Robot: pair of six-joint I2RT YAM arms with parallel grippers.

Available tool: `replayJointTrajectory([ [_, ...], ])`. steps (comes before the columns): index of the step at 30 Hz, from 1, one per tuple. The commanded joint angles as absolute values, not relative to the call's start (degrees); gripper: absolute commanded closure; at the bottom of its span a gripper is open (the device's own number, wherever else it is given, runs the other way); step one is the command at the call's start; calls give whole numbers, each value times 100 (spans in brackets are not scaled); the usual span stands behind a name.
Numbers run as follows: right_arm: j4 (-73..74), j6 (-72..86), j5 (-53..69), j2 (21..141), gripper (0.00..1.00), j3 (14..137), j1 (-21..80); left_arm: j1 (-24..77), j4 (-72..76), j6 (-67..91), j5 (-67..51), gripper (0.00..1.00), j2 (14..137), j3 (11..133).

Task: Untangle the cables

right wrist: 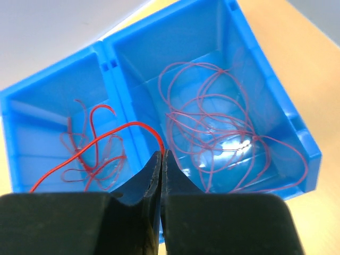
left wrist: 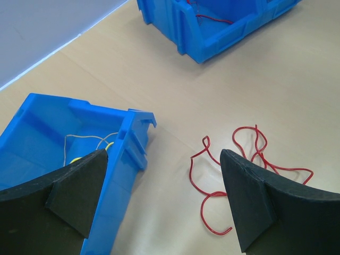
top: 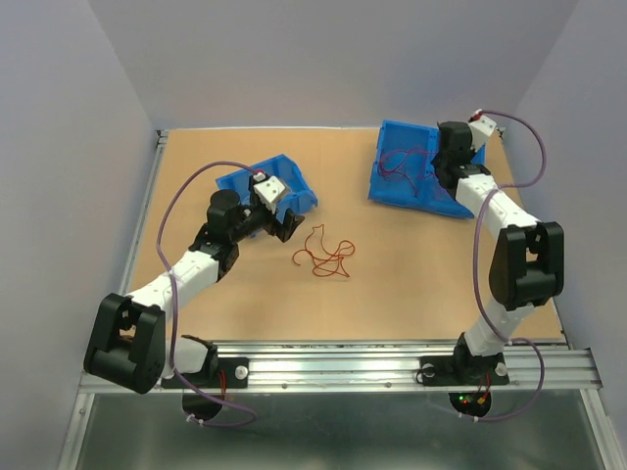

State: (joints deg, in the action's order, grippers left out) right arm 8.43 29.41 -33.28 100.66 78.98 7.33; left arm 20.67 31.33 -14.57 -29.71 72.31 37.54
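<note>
A loose tangle of red cables (top: 323, 252) lies on the wooden table between the arms. In the left wrist view those cables (left wrist: 190, 175) lie under and just beyond my right finger. My left gripper (left wrist: 163, 154) hangs open and empty between them and a small blue bin (left wrist: 127, 154); from above, the left gripper (top: 279, 220) sits at that bin's right end. A thin yellow cable (left wrist: 77, 158) lies inside the bin. My right gripper (right wrist: 161, 154) is shut on a bright red cable (right wrist: 127, 125) above a two-part blue bin (right wrist: 111, 58). Dark red cables (right wrist: 234, 125) fill its right compartment.
The two-part bin (top: 392, 186) stands at the back right of the table, the small bin (top: 235, 181) at the back left. More red loops (right wrist: 93, 114) lie in the two-part bin's left compartment. Grey walls close in the table on three sides.
</note>
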Motion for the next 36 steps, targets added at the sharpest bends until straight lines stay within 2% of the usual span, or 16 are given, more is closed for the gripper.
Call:
replayJointTrajectory([
  [1, -369, 2901, -2550, 9729, 99, 7532, 633, 2101, 3270, -1529, -2988, 2, 7066, 3990],
  [10, -18, 2506, -2752, 10107, 99, 7910, 676, 2127, 3278, -1556, -2971, 2, 7137, 4008],
  [23, 483, 1477, -3796, 11450, 99, 9333, 1731, 2144, 3261, -1582, -2935, 2, 7154, 4008],
  [36, 1960, 2232, -2884, 13517, 99, 10925, 1679, 2171, 3243, -1608, -2927, 2, 7137, 4008],
])
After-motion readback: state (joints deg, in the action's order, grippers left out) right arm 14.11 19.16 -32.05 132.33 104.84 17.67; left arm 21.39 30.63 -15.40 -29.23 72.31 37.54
